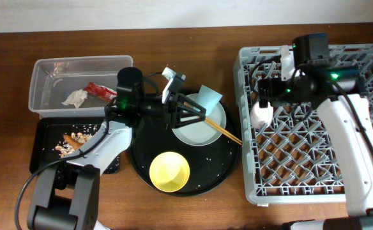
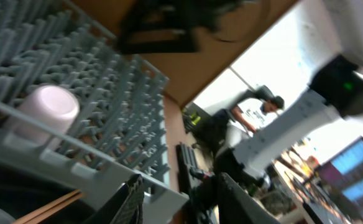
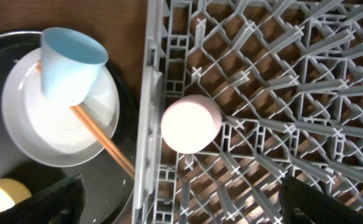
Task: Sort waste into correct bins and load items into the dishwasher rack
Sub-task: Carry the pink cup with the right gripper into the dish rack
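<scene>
The pink cup [image 1: 261,114] stands upside down in the left part of the grey dishwasher rack [image 1: 365,57]; it also shows in the right wrist view [image 3: 191,122] and left wrist view [image 2: 45,112]. My right gripper [image 1: 269,96] hangs above it, wide open and empty [image 3: 191,205]. My left gripper [image 1: 196,112] is open and empty [image 2: 181,202] over the grey plate [image 1: 205,131], by the wooden chopsticks [image 1: 225,132] and the tipped light blue cup [image 1: 209,97]. The yellow bowl [image 1: 169,171] sits in front. The clear tub [image 1: 43,70] holds the red wrapper [image 1: 100,91] and tissue [image 1: 76,98]. The black tray [image 1: 43,128] holds food scraps [image 1: 78,137] and the carrot [image 1: 71,145].
A large round black tray [image 1: 142,153] carries the plate, cup, chopsticks and bowl, with rice grains scattered on it. The rack's left wall [image 3: 150,124] stands between that tray and the pink cup. Bare wooden table [image 1: 205,38] lies behind the tray.
</scene>
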Controlling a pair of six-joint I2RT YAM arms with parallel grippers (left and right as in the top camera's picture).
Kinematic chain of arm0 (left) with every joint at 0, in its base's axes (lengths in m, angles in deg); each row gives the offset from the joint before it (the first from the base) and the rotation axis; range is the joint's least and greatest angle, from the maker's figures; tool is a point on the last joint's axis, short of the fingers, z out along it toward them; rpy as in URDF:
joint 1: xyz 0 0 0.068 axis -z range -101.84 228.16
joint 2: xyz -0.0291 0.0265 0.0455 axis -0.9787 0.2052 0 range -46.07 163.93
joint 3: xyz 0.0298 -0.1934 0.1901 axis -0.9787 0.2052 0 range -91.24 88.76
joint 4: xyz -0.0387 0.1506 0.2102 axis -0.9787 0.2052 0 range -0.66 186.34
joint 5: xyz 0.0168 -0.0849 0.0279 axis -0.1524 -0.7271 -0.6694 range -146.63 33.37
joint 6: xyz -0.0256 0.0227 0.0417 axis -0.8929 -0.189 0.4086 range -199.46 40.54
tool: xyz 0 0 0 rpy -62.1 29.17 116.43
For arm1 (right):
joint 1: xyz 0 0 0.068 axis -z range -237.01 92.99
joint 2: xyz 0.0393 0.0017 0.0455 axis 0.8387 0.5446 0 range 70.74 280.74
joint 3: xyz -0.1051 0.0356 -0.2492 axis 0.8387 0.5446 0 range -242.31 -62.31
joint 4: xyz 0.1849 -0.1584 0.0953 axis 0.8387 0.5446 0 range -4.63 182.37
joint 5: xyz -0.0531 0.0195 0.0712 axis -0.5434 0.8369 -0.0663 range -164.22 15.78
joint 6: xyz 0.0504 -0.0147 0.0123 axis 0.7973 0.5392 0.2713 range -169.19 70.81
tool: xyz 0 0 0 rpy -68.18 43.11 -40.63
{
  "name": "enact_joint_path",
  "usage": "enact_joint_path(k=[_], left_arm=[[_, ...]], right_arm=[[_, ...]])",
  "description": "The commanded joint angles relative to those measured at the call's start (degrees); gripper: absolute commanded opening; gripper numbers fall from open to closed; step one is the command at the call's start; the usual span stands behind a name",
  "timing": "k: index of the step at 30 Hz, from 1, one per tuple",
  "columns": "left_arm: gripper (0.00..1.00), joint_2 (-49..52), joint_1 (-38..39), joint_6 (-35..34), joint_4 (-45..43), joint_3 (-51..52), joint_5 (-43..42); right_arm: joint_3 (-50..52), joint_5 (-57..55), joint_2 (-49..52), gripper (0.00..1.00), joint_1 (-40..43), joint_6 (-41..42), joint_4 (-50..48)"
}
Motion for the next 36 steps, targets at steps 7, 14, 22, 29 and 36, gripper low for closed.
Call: enact_joint_path(k=[7, 14, 22, 29, 36], left_arm=[[0.47, -1.16, -12.87, 15.19, 40.28, 0.02, 33.57], [0.49, -1.16, -12.9, 27.78, 49.51, 0.02, 35.74], [0.49, -1.16, -12.9, 27.78, 49.07, 0.02, 35.76], [0.49, -1.7, -15.87, 27.74, 48.92, 0.0, 35.69], [0.49, -6.29, -20.65, 27.78, 50.31, 0.0, 38.77]], right_arm=[[-0.72, 28.41, 10.75, 0.98, -3.41, -16.79, -9.46], [-0.72, 31.23, 25.22, 0.98, -11.74, -22.34, -25.42], [-0.72, 33.0, 25.22, 0.98, -11.91, -22.12, -15.43], [-0.72, 34.67, 25.22, 0.99, -15.69, -22.12, -10.95], [-0.68, 28.94, 25.22, 0.99, -12.85, -8.09, -14.27]])
